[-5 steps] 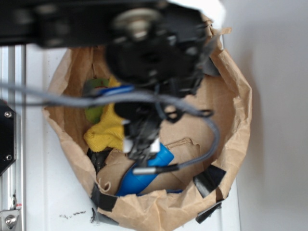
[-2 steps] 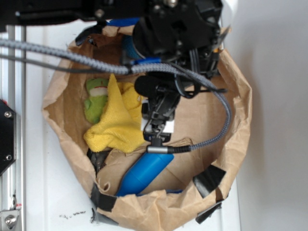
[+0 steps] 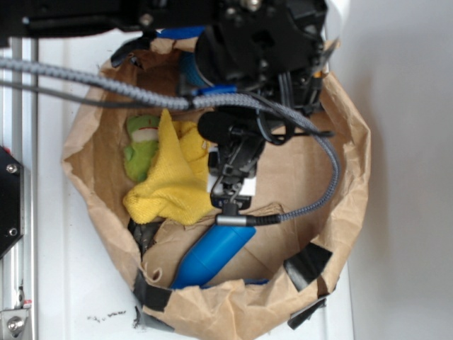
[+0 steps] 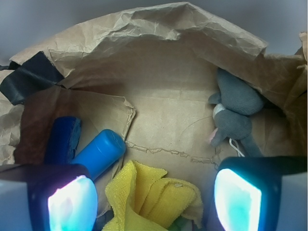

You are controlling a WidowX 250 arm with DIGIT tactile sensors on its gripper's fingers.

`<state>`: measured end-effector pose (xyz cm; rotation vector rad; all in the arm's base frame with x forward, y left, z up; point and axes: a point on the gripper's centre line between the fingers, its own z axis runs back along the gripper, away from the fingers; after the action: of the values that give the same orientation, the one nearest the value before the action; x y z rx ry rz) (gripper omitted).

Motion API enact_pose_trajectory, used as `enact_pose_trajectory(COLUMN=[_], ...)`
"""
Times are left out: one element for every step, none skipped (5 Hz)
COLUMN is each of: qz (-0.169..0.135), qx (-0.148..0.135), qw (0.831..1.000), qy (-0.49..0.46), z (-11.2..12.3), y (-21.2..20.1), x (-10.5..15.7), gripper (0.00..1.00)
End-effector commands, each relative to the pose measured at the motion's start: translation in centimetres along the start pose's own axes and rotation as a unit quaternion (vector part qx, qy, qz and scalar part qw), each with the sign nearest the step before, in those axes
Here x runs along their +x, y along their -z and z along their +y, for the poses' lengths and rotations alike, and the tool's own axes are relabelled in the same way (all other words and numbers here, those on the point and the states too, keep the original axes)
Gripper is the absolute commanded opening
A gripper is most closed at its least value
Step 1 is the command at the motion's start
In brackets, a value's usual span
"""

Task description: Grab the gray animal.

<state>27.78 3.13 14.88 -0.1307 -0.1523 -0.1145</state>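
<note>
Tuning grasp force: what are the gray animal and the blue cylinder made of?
Gray animal: soft plush fabric, judging by its matte, fuzzy, rounded folds. Blue cylinder: likely smooth hard plastic, with a slight sheen and a crisp rim; exact material unclear.

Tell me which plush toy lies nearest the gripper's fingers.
The gray animal, just above one fingertip by the bag wall; the green plush toy lies beyond the yellow cloth.

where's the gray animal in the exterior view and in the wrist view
Exterior: not visible; the arm and gripper cover that part of the paper bag.
Wrist: the gray animal lies at right against the bag wall, just above the right finger.
Shared landmark: the yellow cloth.
</note>
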Motion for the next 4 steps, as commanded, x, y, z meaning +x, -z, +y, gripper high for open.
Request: enact_pose_trajectory(qz=[-0.011, -0.001, 0.005, 0.004], qx=[0.053, 0.050, 0.051, 0.052], qw=[0.998, 0.998, 0.999, 0.998], qy=[-0.028, -0.025, -0.017, -0.028], z=[3.6, 3.7, 3.5, 4.1], y=[5.1, 6.3, 6.6, 6.5], x=[2.8, 2.5, 1.6, 1.4], gripper=[1.00, 1.00, 1.00, 1.00])
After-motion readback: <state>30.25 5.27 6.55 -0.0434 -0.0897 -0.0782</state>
